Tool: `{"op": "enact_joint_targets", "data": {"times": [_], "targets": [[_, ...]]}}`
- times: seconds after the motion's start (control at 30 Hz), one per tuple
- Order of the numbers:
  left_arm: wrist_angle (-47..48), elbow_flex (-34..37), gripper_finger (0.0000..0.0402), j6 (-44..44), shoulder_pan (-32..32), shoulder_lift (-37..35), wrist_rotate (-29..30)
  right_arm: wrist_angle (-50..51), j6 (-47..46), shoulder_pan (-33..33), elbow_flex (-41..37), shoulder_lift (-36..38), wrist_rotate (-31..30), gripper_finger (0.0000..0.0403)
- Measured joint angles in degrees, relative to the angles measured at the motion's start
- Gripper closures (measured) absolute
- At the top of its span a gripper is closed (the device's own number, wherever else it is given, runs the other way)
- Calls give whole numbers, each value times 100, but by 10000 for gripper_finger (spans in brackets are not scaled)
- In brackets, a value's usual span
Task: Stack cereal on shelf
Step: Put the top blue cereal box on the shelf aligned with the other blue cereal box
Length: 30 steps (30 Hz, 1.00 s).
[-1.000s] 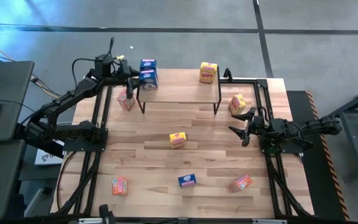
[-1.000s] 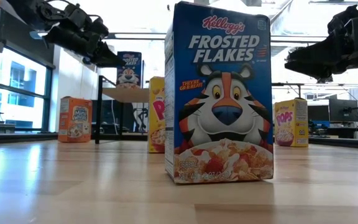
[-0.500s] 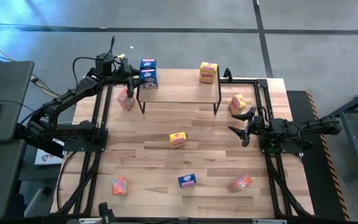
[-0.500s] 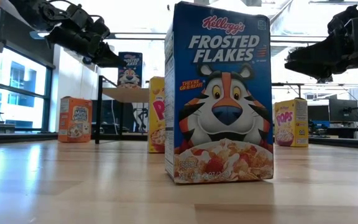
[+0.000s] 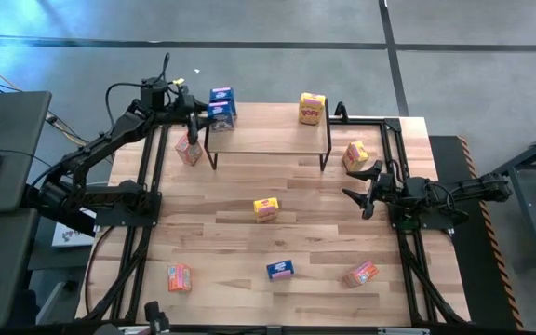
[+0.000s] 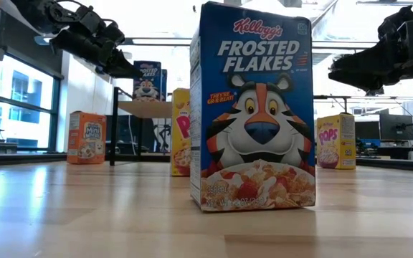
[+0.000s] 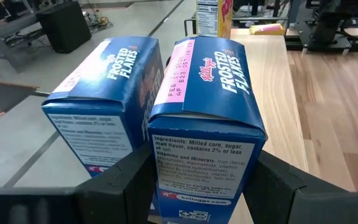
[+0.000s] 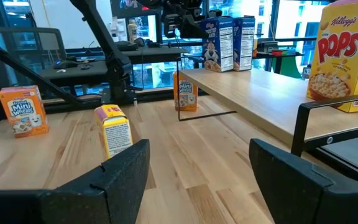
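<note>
My left gripper reaches over the left end of the shelf and is shut on a blue Frosted Flakes box. A second blue box stands on the shelf right beside it, toward the far edge. A yellow Pops box stands on the shelf's far right corner. Other boxes rest on the table: orange left of the shelf, yellow to its right, and yellow in the middle. My right gripper hovers open near the table's right edge. My left gripper pinches the blue box between its two fingers, one on each broad face, with the narrow ingredients panel facing the wrist. The fingers come level from the table's left side. The box is upright, with its bottom at the shelf top.
An orange box, a blue box and an orange box lie near the table's near edge. The blue one fills the middle of the low view. Bare shelf top shows between the blue boxes and the Pops box.
My left gripper has shifted a little toward the far edge with the blue box, bringing it closer alongside the second blue box. The box has stayed upright.
</note>
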<state>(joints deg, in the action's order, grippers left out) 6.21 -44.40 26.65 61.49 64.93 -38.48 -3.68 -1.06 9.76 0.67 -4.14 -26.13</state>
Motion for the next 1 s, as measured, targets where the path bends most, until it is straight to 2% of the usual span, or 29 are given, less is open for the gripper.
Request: {"op": "enact_joint_targets", "data": {"times": [1.0], "targets": [[-118,7,206,-96,-168,4,20,0,0,0,0,-2,-2,134]]}}
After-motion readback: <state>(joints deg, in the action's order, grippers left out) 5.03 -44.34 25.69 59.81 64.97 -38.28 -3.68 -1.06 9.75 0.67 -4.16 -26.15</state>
